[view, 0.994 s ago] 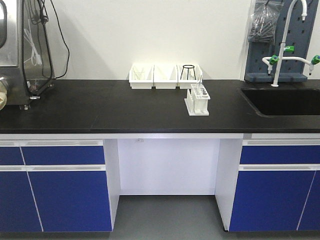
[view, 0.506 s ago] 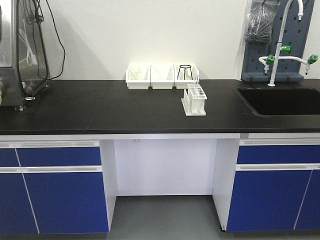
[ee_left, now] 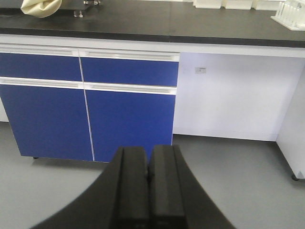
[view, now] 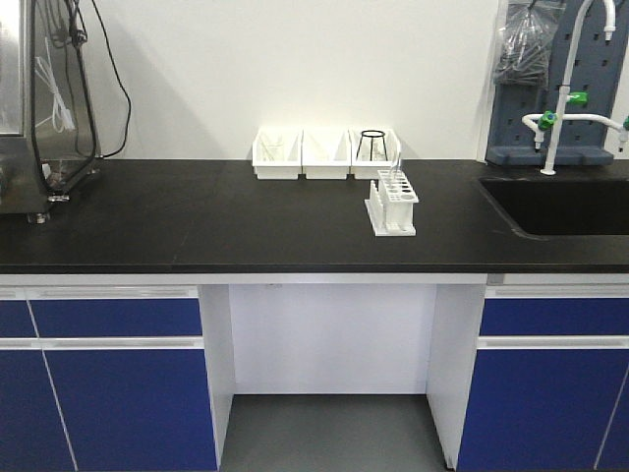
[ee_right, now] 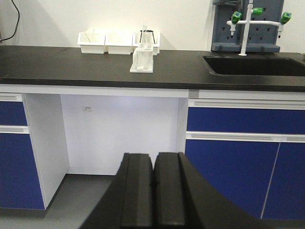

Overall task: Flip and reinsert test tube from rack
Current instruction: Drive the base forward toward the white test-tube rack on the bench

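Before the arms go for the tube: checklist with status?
1. Rack upright on counter: ok.
2. Tube standing in rack: ok, at the back.
3. Left gripper empty: ok, shut on nothing.
4. Right gripper open for a grasp: not ok, shut.
5. Rack within reach: probably not ok; both wrist views see the bench from well back.
6. Tube's rim up or down: cannot tell, too small.
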Controlling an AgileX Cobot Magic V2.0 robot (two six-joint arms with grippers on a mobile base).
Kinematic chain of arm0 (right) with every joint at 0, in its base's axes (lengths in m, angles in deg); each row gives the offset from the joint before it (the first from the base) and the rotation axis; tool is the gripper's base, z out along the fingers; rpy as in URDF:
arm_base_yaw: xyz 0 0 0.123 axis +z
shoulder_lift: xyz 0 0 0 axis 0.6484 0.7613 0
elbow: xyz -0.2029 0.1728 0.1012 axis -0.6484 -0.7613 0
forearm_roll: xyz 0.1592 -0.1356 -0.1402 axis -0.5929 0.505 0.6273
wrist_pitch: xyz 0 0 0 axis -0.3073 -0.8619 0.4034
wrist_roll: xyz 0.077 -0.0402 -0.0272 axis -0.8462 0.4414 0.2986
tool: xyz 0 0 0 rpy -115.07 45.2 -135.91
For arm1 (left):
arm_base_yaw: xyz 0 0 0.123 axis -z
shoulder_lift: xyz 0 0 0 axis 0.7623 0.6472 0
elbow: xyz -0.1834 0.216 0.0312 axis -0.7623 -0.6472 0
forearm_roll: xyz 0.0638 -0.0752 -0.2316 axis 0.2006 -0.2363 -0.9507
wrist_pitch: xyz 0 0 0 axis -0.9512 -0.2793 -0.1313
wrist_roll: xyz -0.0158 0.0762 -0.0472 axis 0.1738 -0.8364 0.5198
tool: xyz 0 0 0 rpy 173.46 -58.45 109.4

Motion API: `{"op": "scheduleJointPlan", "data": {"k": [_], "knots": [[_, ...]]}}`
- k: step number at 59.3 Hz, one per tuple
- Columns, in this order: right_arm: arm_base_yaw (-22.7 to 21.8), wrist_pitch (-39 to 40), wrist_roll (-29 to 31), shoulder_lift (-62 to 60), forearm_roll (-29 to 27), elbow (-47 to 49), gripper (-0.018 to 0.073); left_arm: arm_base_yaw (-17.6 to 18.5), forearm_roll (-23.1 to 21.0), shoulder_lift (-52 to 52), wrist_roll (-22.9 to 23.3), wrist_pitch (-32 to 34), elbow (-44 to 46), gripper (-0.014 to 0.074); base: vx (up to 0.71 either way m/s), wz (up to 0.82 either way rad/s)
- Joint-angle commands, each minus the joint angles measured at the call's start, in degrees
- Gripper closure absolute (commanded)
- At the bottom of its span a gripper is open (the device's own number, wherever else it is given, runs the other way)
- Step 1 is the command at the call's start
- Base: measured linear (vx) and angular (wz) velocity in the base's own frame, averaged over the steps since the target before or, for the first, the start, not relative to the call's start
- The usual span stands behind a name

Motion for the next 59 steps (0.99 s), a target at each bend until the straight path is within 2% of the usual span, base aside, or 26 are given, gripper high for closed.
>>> {"op": "scheduleJointPlan", "data": {"k": [1, 59], "knots": [[-0.21, 4.95, 0.14, -0.58, 0.33, -0.08, 0.0568, 0.41, -0.25, -0.65, -0.01, 4.95, 0.01, 0.0603, 0.12, 0.09], [-0.21, 4.95, 0.14, -0.58, 0.33, -0.08, 0.0568, 0.41, -0.25, -0.65, -0.01, 4.95, 0.01, 0.0603, 0.16, -0.02]]}}
